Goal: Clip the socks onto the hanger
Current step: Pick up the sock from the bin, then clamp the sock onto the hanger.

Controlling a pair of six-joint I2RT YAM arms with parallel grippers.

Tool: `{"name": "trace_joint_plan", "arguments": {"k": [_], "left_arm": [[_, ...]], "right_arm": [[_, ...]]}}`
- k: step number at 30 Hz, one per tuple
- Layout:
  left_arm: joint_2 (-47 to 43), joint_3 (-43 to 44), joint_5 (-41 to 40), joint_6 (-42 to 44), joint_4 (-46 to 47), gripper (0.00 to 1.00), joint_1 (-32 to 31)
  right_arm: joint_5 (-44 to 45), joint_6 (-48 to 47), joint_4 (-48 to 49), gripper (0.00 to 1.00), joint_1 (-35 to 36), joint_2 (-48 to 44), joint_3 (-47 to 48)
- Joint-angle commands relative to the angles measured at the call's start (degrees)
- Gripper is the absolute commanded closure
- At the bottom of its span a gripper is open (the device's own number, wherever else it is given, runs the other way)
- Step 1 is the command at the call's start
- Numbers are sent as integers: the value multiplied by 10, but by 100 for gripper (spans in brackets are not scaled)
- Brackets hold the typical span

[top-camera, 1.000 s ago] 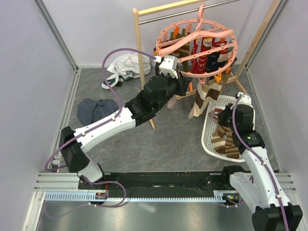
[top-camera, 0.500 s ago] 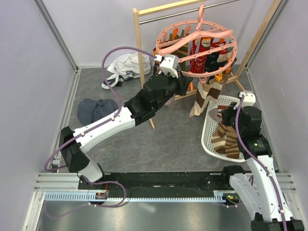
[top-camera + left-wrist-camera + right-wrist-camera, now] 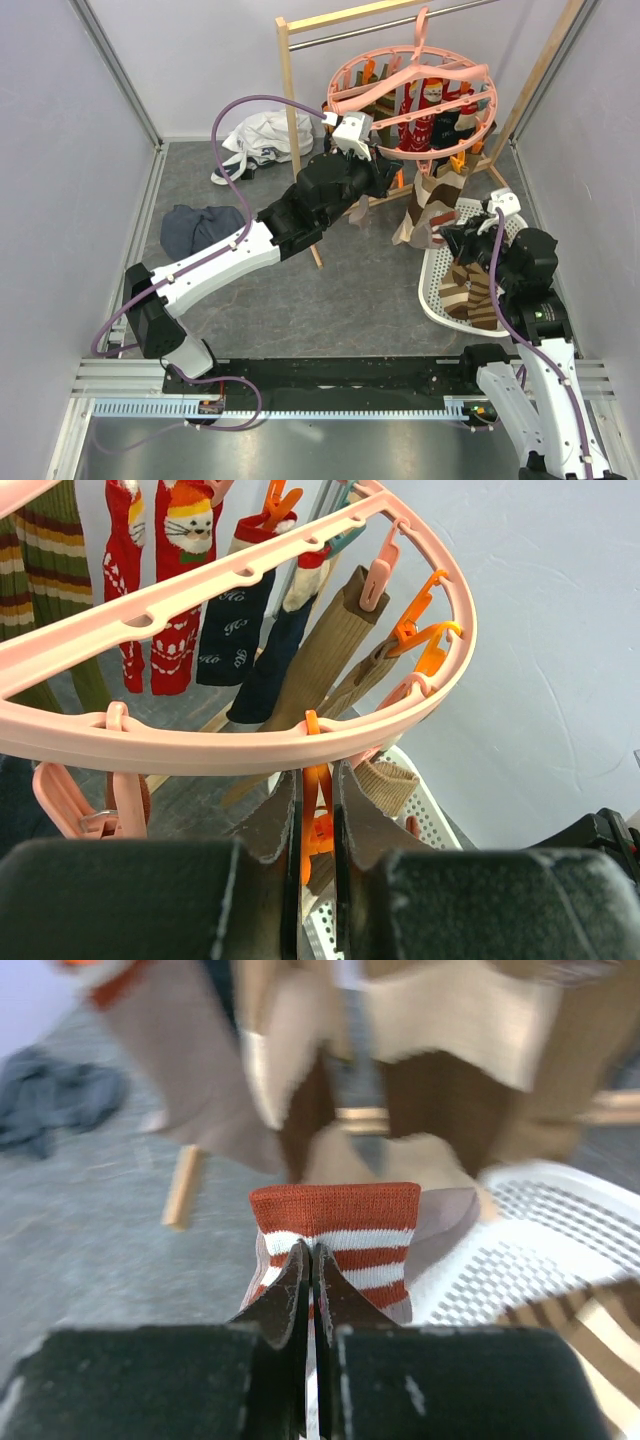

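Observation:
The round pink hanger [image 3: 395, 77] hangs from the rail, with several socks [image 3: 432, 110] clipped round it. My left gripper [image 3: 386, 172] is under its near rim [image 3: 250, 745], shut on an orange clip [image 3: 318, 815]. More clipped socks [image 3: 225, 620] hang beyond it. My right gripper [image 3: 450, 236] is shut on the red-and-white striped cuff of a sock [image 3: 335, 1222], held above the left edge of the white basket [image 3: 430, 285], below the hanging brown socks [image 3: 440, 1020]. Brown striped socks [image 3: 477, 292] lie in the basket.
The wooden-framed rail [image 3: 291, 110] stands behind my left arm, its post close to the wrist. A white garment [image 3: 262, 140] lies at the back left. A dark blue-grey cloth bundle [image 3: 193, 228] lies on the left floor. Grey walls close in both sides.
My right gripper has come up and left out of the basket with the striped sock, toward the hanger. My left gripper has stayed at the hanger's rim, shifting slightly.

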Motion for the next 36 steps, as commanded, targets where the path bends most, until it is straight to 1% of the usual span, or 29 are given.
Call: {"name": "trace_joint_plan", "arguments": {"k": [1,4,6,10,12,21,28,36], "left_arm": [[3,31,21,-5,17,97,0],[11,38,23,-9,18,97,0],[15,44,24,-10,18,97,0],[19,50,24,-11,19,97,0],[22,51,28,-11,19,97,0],[21,52,38,-12,17,97,0],[20,49,48,-21,12,98,0],[16,49,52,-23,12,98,-1]], "right_arm": [[-165,14,102,98,-1,24,15],[-236,60,168,98,1,46,8],[-272,77,185,99,2,58,16],[-302,77,182,99,5,63,31],[-310,91,192,100,6,64,33],[-282,144,312,100,12,101,36],[-256,152,348,100,18,144,51],[-246,157,366,100,25,162,51]]}}
